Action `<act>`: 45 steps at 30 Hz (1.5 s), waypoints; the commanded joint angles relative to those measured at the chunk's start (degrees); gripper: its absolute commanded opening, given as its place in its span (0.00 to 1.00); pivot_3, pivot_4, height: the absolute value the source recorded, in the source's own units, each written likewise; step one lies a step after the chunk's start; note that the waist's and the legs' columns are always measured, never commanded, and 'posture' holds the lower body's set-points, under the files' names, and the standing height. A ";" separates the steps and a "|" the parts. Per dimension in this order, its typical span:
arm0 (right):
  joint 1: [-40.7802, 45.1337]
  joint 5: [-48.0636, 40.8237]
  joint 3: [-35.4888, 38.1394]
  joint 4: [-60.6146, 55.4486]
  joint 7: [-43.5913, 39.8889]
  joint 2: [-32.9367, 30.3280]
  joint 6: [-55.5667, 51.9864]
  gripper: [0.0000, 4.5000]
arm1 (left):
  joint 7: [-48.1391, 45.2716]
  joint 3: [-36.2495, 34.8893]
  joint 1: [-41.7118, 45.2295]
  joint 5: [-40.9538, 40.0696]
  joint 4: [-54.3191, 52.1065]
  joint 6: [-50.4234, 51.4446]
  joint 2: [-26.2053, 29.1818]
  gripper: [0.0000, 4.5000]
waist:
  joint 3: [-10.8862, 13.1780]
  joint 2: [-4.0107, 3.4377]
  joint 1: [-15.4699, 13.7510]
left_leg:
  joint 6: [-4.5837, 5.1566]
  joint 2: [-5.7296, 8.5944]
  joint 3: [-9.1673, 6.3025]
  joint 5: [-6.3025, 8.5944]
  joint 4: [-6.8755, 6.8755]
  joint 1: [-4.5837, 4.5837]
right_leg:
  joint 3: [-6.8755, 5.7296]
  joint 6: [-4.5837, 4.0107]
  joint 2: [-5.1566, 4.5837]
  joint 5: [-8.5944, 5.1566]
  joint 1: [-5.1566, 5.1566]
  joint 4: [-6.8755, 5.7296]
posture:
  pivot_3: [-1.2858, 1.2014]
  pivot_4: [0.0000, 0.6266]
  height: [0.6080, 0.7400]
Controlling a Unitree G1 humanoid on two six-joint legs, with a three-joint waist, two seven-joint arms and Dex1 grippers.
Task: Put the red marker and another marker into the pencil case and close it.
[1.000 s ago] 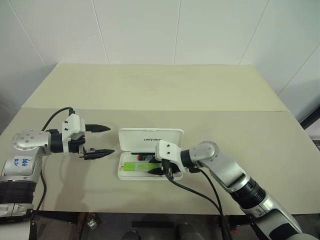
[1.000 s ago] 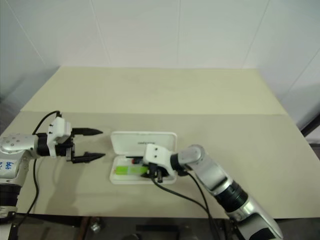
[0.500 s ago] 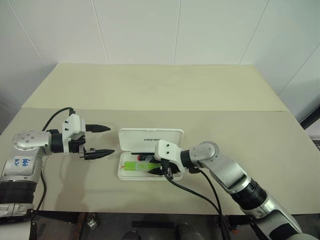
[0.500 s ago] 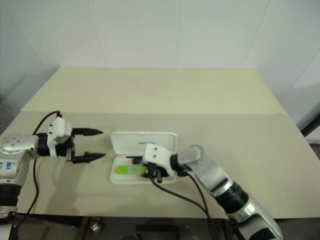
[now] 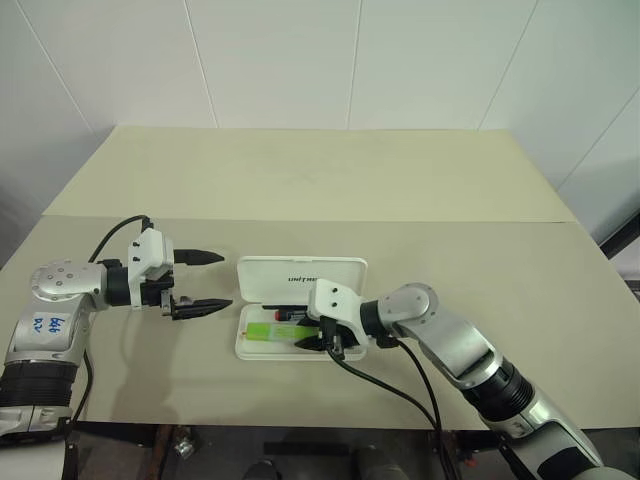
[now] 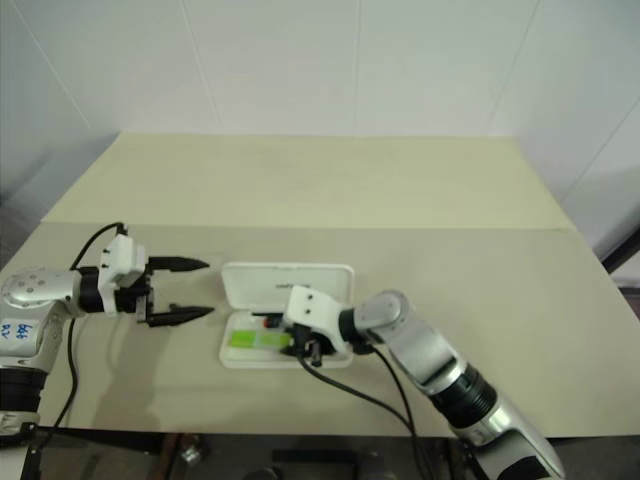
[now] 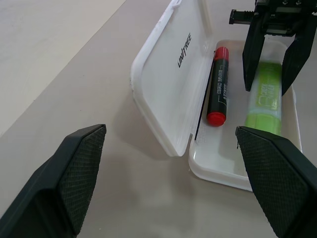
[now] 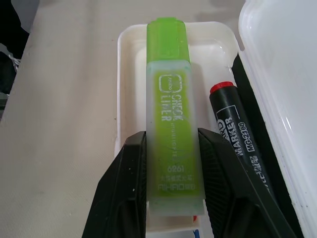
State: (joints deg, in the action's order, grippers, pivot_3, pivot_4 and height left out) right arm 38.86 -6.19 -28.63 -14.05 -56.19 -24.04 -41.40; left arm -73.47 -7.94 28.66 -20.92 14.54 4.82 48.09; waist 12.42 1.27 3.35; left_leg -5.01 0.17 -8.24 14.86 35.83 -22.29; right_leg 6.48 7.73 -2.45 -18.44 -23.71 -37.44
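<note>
Two markers lay in open pencil case (image 5: 300, 300) on table (image 5: 400, 190): red marker (image 7: 217, 85) beside lid hinge, lime-green marker (image 8: 172, 134) alongside (in tray). Right gripper (image 8: 171, 163) pinched lime-green marker. Left gripper (image 5: 205, 281) spread wide, just left of case.

My left gripper (image 5: 203, 281) hovers with its fingers spread wide, pointing toward my right. My right arm bends inward, and my right gripper (image 8: 171, 191) has both fingers pressed against what sits between them.
</note>
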 commanded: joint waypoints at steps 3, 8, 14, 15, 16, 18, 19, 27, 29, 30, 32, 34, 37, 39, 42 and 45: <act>0.12 -2.86 2.93 -3.31 -0.38 -1.11 -0.12 0.24 | -0.22 -0.63 1.02 -0.36 0.17 -0.78 0.24 1.00 | 0.00 0.00 0.00 | 0.00 0.00 0.00 0.00 -0.01 0.00 | 0.00 0.00 0.00 0.00 0.00 0.01 | 0.52 0.24 1.00; -0.27 -3.58 2.34 -4.37 0.16 -1.24 -0.75 0.24 | -0.24 -0.60 1.04 -0.37 0.13 -0.86 0.18 1.00 | 0.00 0.00 0.02 | 0.00 0.00 0.00 0.00 -0.04 0.00 | 0.00 0.00 0.00 0.00 0.00 0.02 | 0.52 0.24 1.00; -0.99 -3.87 1.37 -5.81 1.13 -0.89 -2.86 0.24 | -0.35 -0.51 1.23 -0.32 0.37 -1.01 0.18 1.00 | 0.00 0.00 -0.02 | 0.00 0.00 0.00 0.00 -0.09 0.00 | -0.01 -0.01 -0.01 -0.01 -0.01 0.06 | 0.52 0.24 1.00; -1.12 -3.92 1.30 -6.00 1.26 -0.88 -3.12 0.24 | -0.36 -0.52 1.15 -0.33 0.34 -1.06 0.17 1.00 | 0.00 0.00 -0.01 | 0.00 0.00 0.00 0.00 -0.10 0.00 | 0.00 -0.01 -0.01 -0.01 -0.01 0.06 | 0.52 0.24 1.00; -1.23 -4.00 1.24 -6.15 1.37 -0.86 -3.28 0.24 | -0.40 -0.51 1.12 -0.34 0.33 -1.09 0.16 1.00 | 0.00 0.00 -0.01 | 0.00 0.00 0.00 0.00 -0.10 0.00 | -0.01 -0.01 0.00 -0.01 -0.01 0.05 | 0.52 0.24 1.00; -1.35 -4.21 1.11 -6.36 1.44 -0.84 -3.37 0.24 | -0.55 -0.42 1.17 -0.35 0.37 -1.11 0.14 1.00 | 0.00 0.00 -0.01 | 0.00 0.00 0.00 0.00 -0.10 0.00 | -0.01 -0.02 0.00 -0.01 -0.01 0.05 | 0.52 0.24 1.00; -1.38 -4.29 1.07 -6.45 1.47 -0.83 -3.44 0.24 | -0.62 -0.36 1.28 -0.34 0.44 -1.11 0.12 1.00 | 0.00 0.00 -0.01 | 0.00 0.00 0.00 0.00 -0.10 0.00 | -0.01 -0.02 0.00 -0.01 -0.01 0.05 | 0.52 0.24 1.00; -1.95 -5.06 0.63 -7.32 1.53 -0.85 -3.56 0.24 | -0.89 -0.30 1.09 -0.46 -0.10 -0.85 0.07 1.00 | 0.00 0.00 -0.01 | 0.00 0.00 0.00 0.00 -0.12 0.00 | -0.01 -0.02 0.00 -0.01 -0.02 0.06 | 0.52 0.24 1.00; -1.96 -5.18 0.52 -7.38 1.58 -0.81 -3.59 0.24 | -0.93 -0.34 1.03 -0.46 -0.12 -0.85 0.12 1.00 | 0.00 0.00 -0.01 | 0.00 0.00 0.00 0.00 -0.12 0.00 | -0.01 -0.02 0.00 -0.01 -0.02 0.06 | 0.52 0.24 1.00; -1.94 -5.21 0.46 -7.33 1.59 -0.77 -3.59 0.24 | -0.94 -0.37 1.02 -0.48 -0.11 -0.84 0.14 1.00 | 0.00 0.00 -0.02 | 0.00 0.00 0.00 0.00 -0.12 0.00 | -0.01 -0.03 0.00 -0.01 -0.02 0.06 | 0.52 0.24 1.00; -1.88 -5.28 0.43 -7.26 1.55 -0.75 -3.54 0.24 | -0.93 -0.41 0.97 -0.48 -0.21 -0.75 0.19 1.00 | 0.00 0.00 -0.02 | 0.00 0.00 0.00 0.00 -0.12 0.00 | -0.01 -0.03 0.00 -0.01 -0.02 0.06 | 0.52 0.24 1.00; -1.79 -5.36 0.36 -7.09 1.58 -0.74 -3.44 0.24 | -0.88 -0.48 0.82 -0.53 -0.40 -0.63 0.22 1.00 | 0.00 0.00 -0.01 | 0.00 0.00 0.00 0.00 -0.13 0.00 | -0.01 -0.03 0.00 -0.02 -0.02 0.06 | 0.52 0.24 1.00; -1.63 -5.45 0.20 -6.78 1.49 -0.71 -3.22 0.24 | -0.70 -0.64 0.44 -0.66 -0.84 -0.40 0.24 1.00 | 0.00 0.00 -0.02 | 0.00 0.00 0.00 0.00 -0.13 0.00 | -0.01 -0.03 0.00 -0.02 -0.02 0.06 | 0.52 0.24 1.00; -1.53 -5.40 0.04 -6.55 1.38 -0.66 -2.99 0.24 | -0.63 -0.69 0.32 -0.68 -0.95 -0.36 0.24 1.00 | 0.00 0.00 -0.02 | 0.00 0.00 0.00 0.00 -0.13 0.00 | -0.01 -0.03 0.00 -0.02 -0.02 0.06 | 0.52 0.24 1.00; -1.10 -5.05 -0.28 -5.69 1.26 -0.50 -2.46 0.24 | -0.46 -0.75 0.23 -0.73 -1.09 -0.25 0.18 1.00 | 0.00 0.00 -0.02 | 0.00 0.00 0.00 0.00 -0.14 0.00 | -0.01 -0.03 0.00 -0.02 -0.02 0.07 | 0.52 0.24 1.00; -0.82 -4.67 -0.52 -5.09 1.24 -0.50 -2.09 0.24 | -0.26 -0.92 -0.09 -0.80 -1.42 -0.18 0.22 1.00 | 0.00 0.00 -0.01 | 0.00 0.00 0.00 0.00 -0.14 0.00 | -0.01 -0.03 0.00 -0.02 -0.02 0.07 | 0.52 0.24 1.00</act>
State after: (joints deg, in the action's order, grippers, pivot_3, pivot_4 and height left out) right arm 37.17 -10.64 -28.91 -18.05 -54.92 -24.99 -44.84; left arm -73.94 -7.84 28.66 -20.91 14.42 4.79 48.00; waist 12.42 1.27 3.34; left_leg -5.01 0.17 -8.24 14.86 35.69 -22.28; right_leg 6.47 7.69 -2.45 -18.45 -23.72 -37.37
